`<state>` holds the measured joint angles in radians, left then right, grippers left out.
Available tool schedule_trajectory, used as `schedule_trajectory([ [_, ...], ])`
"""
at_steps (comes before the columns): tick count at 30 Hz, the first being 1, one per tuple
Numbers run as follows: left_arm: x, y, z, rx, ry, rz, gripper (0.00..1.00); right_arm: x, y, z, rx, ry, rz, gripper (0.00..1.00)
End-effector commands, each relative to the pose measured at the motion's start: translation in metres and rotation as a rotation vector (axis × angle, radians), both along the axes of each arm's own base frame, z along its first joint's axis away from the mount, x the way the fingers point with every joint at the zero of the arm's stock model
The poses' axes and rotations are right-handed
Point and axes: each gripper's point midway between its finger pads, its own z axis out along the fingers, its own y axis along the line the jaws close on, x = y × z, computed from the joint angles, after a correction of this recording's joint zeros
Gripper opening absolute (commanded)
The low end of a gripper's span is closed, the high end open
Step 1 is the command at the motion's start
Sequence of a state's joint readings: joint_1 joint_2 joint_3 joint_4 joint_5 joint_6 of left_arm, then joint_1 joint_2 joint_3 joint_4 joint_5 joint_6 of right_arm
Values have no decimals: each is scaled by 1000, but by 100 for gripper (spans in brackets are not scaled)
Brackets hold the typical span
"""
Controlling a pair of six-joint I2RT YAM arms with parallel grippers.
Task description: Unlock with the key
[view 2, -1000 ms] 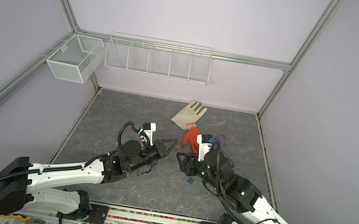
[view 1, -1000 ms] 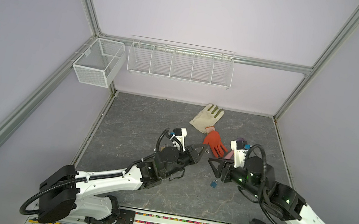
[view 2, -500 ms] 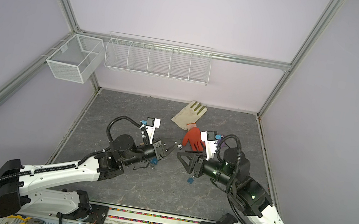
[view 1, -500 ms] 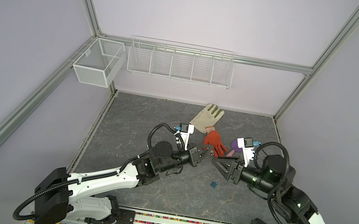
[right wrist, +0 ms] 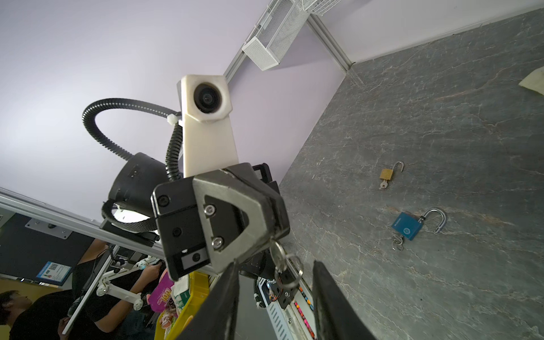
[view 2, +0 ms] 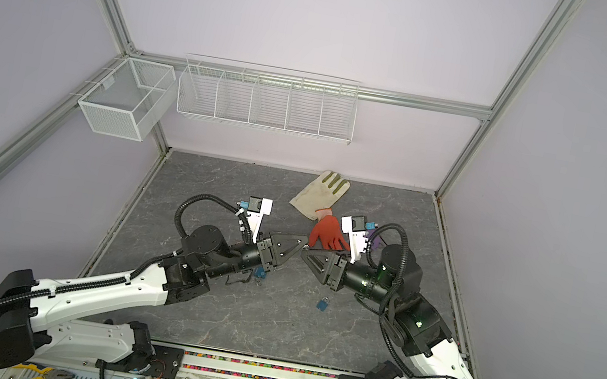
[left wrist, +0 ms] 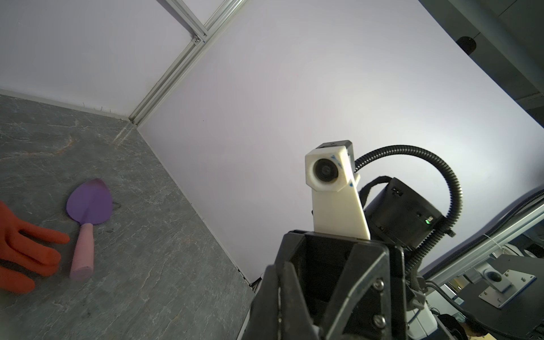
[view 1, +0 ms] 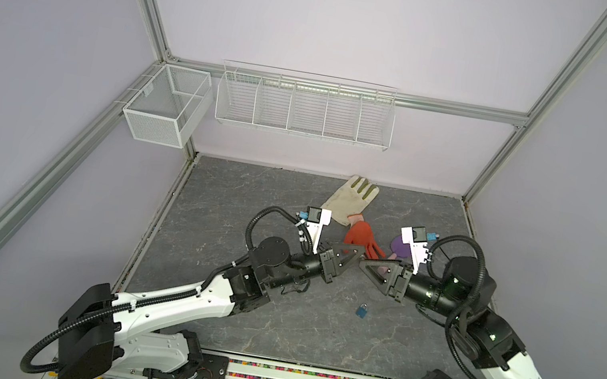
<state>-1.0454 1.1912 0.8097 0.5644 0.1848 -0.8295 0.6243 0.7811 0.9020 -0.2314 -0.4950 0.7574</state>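
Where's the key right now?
Right wrist view: the key hangs from the left gripper's shut tip, between the right gripper's fingers.

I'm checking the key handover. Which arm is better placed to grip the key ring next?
Right. The left gripper is shut on the key, its key ring dangling. The right gripper faces it, open fingers either side of that ring, so closing should catch it.

We record white arm shells [view 1: 185, 298] with black joints, black corrugated cable [right wrist: 117, 103], white camera mounts [right wrist: 207, 123]; the left end effector [right wrist: 273, 234] shows grey triangular plates, two silver screws [right wrist: 216, 242].
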Motion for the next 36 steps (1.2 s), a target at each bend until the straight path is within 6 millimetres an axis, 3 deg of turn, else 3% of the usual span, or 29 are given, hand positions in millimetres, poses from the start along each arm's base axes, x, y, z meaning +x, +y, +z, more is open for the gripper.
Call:
schedule_trajectory([
  [1,-3,4,25,-56,-39,-8,0,2,3,-2,43,11,28,38],
  [26,-3,-5,26,-72,-24,-37,0,6,4,8,130,27,66,18],
  [36,-6,-6,24,-62,-18,-60,0,9,2,11,134,12,53,16],
])
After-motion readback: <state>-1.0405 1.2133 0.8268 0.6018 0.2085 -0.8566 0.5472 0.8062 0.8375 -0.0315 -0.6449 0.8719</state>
